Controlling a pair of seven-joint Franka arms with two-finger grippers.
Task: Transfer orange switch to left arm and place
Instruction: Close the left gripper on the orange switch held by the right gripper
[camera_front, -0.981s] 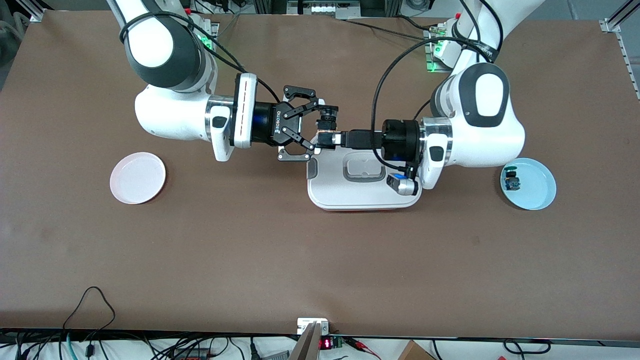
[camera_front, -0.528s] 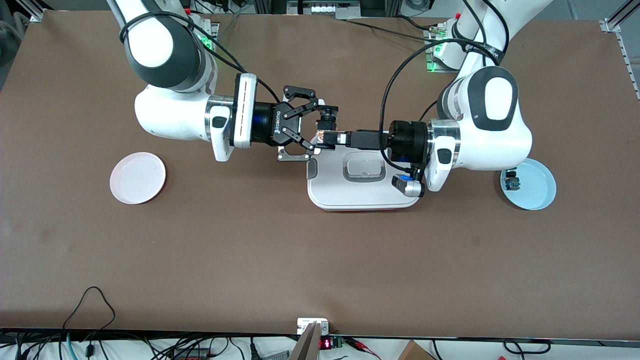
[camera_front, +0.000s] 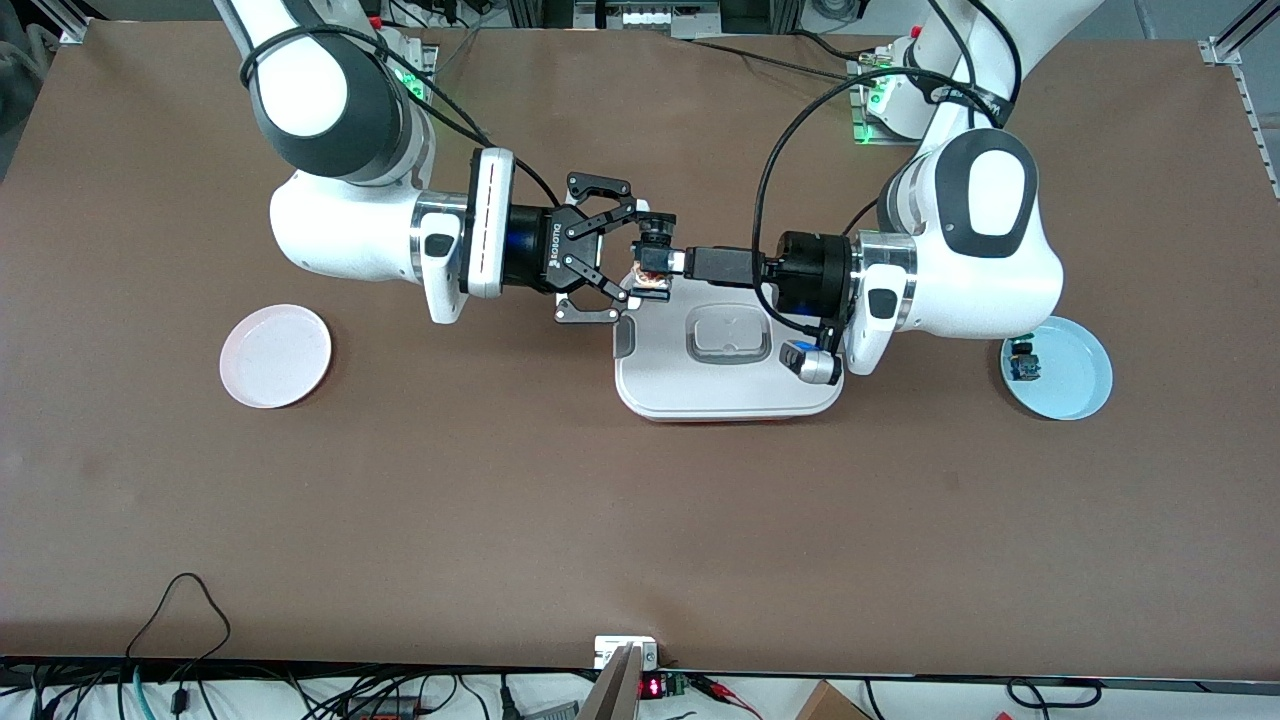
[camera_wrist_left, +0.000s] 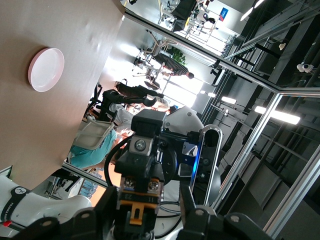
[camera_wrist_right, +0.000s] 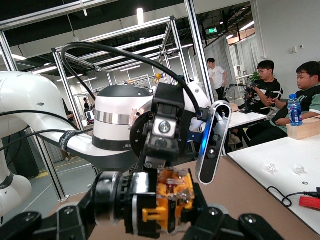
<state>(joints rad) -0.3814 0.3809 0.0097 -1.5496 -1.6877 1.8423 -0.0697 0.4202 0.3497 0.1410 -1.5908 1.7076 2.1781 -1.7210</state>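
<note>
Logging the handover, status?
Left gripper closing on orange switch, above box edge. Right gripper closed around switch, not yet opened. Box directly beneath.

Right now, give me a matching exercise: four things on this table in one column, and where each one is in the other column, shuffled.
1. orange switch
2. pink plate
3. light blue plate
4. white box

A. toward the right arm's end of the table
B. on the table under the left gripper
C. clamped in the right gripper, at the closing left gripper
D. holding a small blue-bodied part

Pairs: 1-C, 2-A, 3-D, 4-B.
</note>
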